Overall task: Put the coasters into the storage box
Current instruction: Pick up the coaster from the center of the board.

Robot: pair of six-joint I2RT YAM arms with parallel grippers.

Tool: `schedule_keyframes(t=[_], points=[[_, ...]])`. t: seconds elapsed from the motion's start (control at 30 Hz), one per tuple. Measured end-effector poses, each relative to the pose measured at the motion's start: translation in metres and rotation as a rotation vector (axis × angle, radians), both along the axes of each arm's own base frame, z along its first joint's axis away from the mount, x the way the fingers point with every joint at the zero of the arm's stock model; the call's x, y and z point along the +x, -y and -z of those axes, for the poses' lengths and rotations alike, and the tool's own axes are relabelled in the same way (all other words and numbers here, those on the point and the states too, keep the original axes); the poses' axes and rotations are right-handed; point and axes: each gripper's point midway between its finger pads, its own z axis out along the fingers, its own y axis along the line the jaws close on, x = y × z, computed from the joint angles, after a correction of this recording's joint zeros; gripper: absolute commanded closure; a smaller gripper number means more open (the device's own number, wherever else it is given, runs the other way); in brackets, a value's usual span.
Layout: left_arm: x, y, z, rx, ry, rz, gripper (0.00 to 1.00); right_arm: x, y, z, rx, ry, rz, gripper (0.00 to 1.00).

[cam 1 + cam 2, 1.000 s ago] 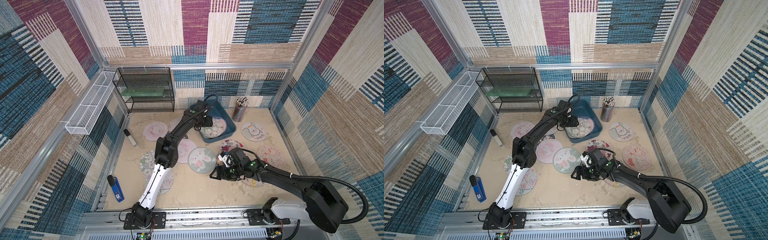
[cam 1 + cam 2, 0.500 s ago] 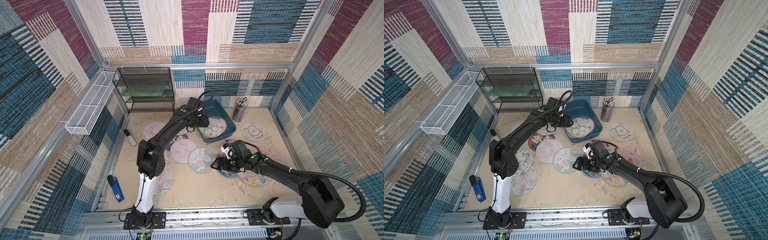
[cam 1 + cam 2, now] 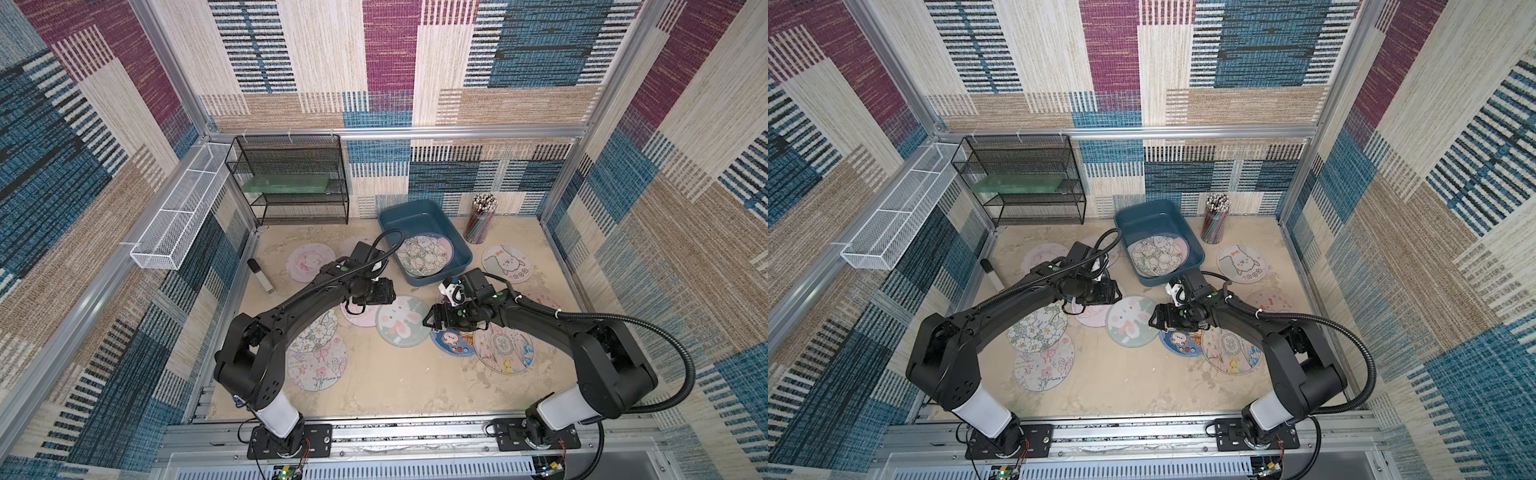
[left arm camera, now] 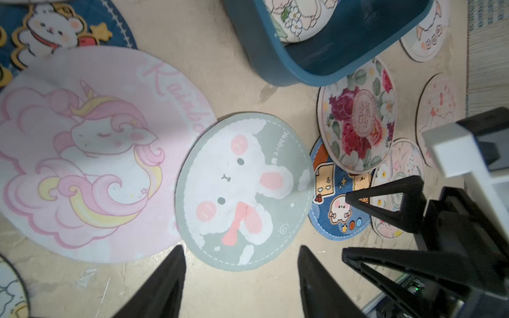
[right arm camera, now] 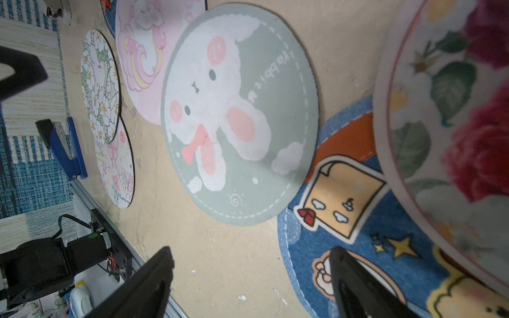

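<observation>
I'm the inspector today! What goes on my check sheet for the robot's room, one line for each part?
Surface: sandy table, scuffed, no spills seen.
Job's things: coasters lie flat on the table, some overlapping; a flowery coaster is in the blue box.
Clutter: pencil cup beside the box, black wire rack, white wire tray, marker.
Tools: left tool open, empty; right tool open, empty; both near the rabbit coaster.
Cables: black hose arcs off the right arm; the left arm's cable loops by the box; no snag seen.
Surroundings: patterned woven walls, metal frame.
</observation>
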Motion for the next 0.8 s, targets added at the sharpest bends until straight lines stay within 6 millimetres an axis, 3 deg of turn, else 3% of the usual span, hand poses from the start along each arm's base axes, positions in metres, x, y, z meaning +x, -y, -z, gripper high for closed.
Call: schedule_keyframes(t=[0.13, 0.33, 0.8], points=[[-0.008, -0.002, 0.026, 0.004, -0.039, -0.001, 0.43, 0.008, -0.004, 0.002, 0.002, 0.014, -0.012, 0.10], [-0.003, 0.002, 0.051, 0.008, -0.057, 0.001, 0.43, 0.015, -0.006, 0.002, 0.009, 0.034, -0.017, 0.10], [0.000, -0.001, 0.073, 0.031, -0.082, -0.005, 0.44, 0.016, -0.010, 0.013, 0.009, 0.020, -0.026, 0.11]])
